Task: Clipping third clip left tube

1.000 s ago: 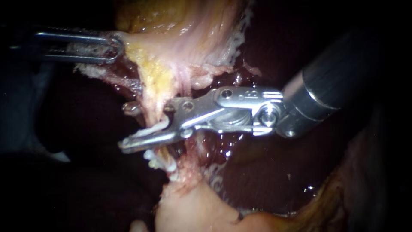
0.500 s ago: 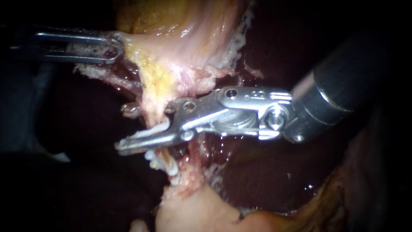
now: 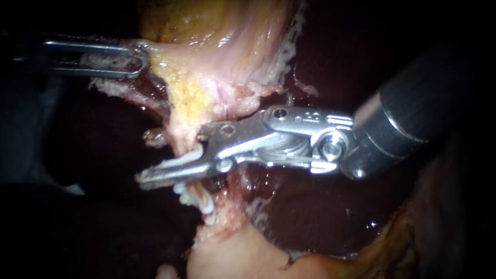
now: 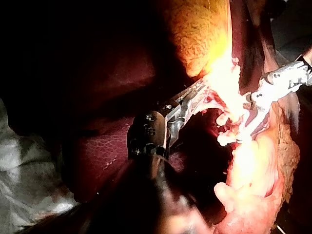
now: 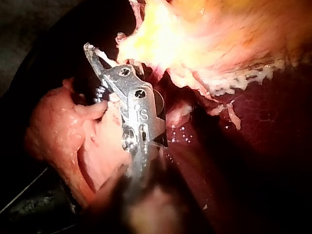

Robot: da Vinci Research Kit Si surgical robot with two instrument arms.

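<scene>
a surgical bench: lit liver (image 3: 320,206) and gallbladder (image 3: 217,31) tissue, with a pale crumpled sheet (image 4: 22,180) alongside.

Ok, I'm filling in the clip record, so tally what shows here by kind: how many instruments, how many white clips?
Instruments: 2. The left instrument is shut on the tissue; the right instrument is at the tube.
White clips: 3. The loaded clip is in the right instrument's jaws; the placed clips, seemingly 2, sit just below.
Total: 5

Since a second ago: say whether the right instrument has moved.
Yes. On the right instrument, the wrist shifted slightly right and down.
</scene>
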